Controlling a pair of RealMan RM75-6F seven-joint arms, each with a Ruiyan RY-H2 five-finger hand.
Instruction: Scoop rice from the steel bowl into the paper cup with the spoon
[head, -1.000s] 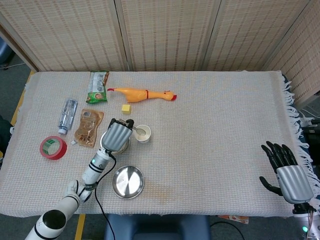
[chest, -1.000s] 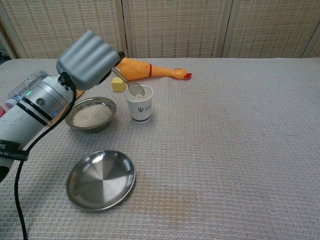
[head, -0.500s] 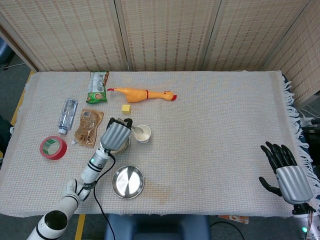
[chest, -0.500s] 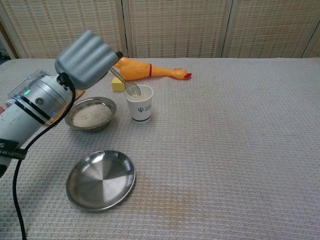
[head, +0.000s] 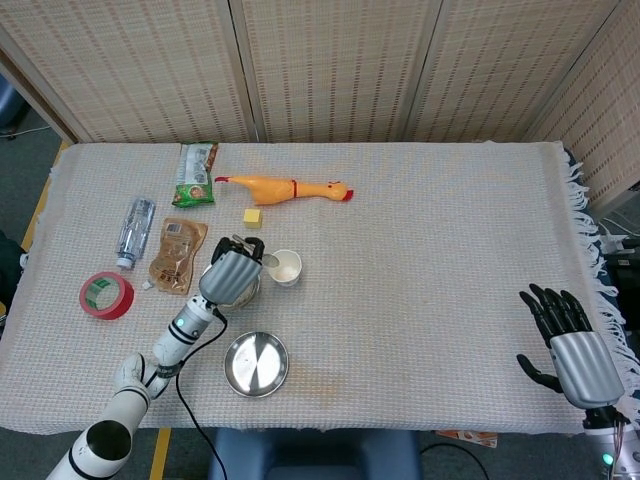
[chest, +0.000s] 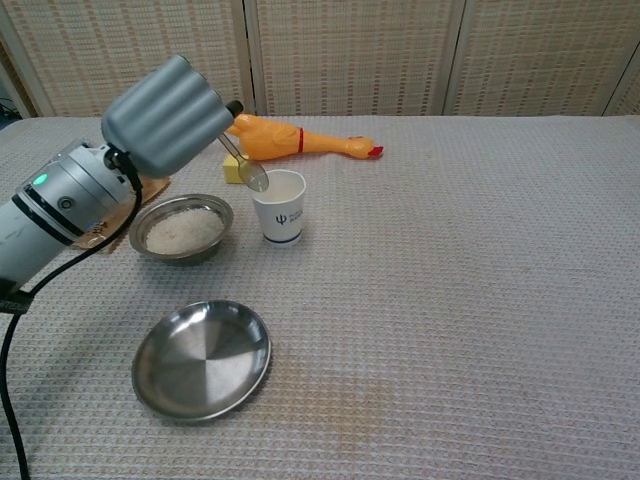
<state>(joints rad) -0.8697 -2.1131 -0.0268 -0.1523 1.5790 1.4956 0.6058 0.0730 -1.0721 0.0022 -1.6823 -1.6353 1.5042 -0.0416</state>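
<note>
- Plate (chest: 201, 358), steel, shallow: near the table's front edge toward the left corner, nothing in it, apart from the other items.
- Right hand (head: 574, 346): by the front right corner, just inside the fringed table edge; fingers spread, holding nothing; place unchanged from a second ago.
- Left hand (chest: 167, 116): raised over the steel bowl, fingers curled round the spoon handle. Over the last second it has drawn back leftward, away from the cup.
- Spoon (chest: 247, 170): handle in the left hand, its bowl end now hanging just outside the cup's left rim; a second ago that end was over the cup mouth. Whether any rice remains on it cannot be told.
- Steel bowl (chest: 183, 228): left-centre of the table, just left of the cup, holding a bed of white rice (chest: 184, 230).
- Paper cup (chest: 280, 205): upright, beside the bowl; the head view shows pale contents inside, amount unclear.
- Judgement: one delivery appears complete; the spoon looks set to return to the bowl for another load.
- Yellow block (chest: 233, 170), rubber chicken (chest: 300, 142): behind the cup, toward the far edge.
- Pouches (head: 179, 255), bottle (head: 134, 232), red tape roll (head: 106, 295): along the table's left side.
</note>
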